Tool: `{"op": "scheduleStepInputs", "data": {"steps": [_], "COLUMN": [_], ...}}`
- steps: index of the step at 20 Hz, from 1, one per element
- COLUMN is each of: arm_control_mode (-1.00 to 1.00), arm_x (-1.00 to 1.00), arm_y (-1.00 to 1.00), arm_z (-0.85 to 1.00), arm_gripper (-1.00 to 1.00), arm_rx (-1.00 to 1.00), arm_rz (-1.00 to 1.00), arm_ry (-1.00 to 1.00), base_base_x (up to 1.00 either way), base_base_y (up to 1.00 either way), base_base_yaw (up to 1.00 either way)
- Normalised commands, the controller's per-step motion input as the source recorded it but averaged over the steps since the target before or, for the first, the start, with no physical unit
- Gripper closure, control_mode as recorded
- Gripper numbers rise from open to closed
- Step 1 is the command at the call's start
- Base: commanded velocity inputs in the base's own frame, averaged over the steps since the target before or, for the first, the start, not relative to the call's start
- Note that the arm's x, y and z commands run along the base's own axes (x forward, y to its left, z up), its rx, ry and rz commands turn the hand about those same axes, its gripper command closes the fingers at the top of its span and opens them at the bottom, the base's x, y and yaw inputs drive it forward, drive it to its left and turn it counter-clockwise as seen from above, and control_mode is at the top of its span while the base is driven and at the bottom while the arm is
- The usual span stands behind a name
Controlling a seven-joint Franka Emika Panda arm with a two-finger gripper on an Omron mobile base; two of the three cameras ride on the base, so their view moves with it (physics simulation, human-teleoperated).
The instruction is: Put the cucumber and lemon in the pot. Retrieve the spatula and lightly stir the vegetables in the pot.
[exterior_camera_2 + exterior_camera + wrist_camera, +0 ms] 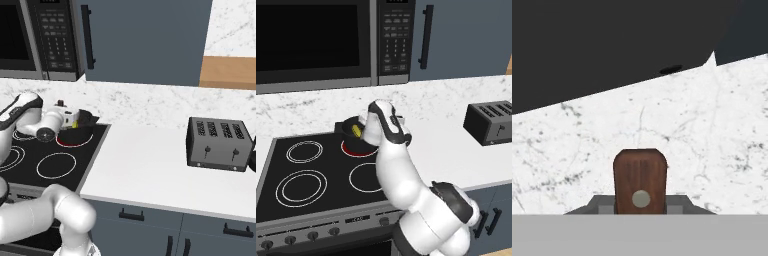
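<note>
Kitchen stovetop (306,170): four burners; one black pot (351,131) on rear right burner, one cucumber (357,131) inside. One spatula (640,180), handle clamped between gripper (640,202) fingers. One toaster (490,122) on counter (456,150).

No text, brand, number or sign can be read. The microwave's keypad (394,42), up behind the gripper (61,105), carries rows of pale markings too blurred to make out, and a small mark on the stove's front panel (357,219) is equally illegible.
</note>
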Motion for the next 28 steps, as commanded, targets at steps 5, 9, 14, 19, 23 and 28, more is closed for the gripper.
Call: {"op": "scheduleStepInputs", "data": {"steps": [5,9,14,19,23,28], "arm_control_mode": [-1.0,-1.0,-1.0,-1.0,-1.0,-1.0], "arm_x": [0.06,0.02,-0.01,0.18,0.5,0.56], "arm_y": [0.14,0.0,0.0,0.0,0.0,0.0], "arm_z": [0.0,0.0,0.0,-0.02,-0.18,-0.53], "arm_gripper": [1.0,1.0,1.0,1.0,1.0,1.0], "arm_rx": [0.0,0.0,0.03,0.0,0.0,0.0], "arm_rz": [-0.03,-0.02,-0.01,-0.03,-0.04,-0.03], "arm_ry": [-0.03,-0.04,-0.03,0.0,0.0,0.0], "base_base_x": [0.0,0.0,0.0,0.0,0.0,0.0], "base_base_y": [0.0,0.0,0.0,0.0,0.0,0.0], "base_base_yaw": [0.0,0.0,0.0,0.0,0.0,0.0]}}
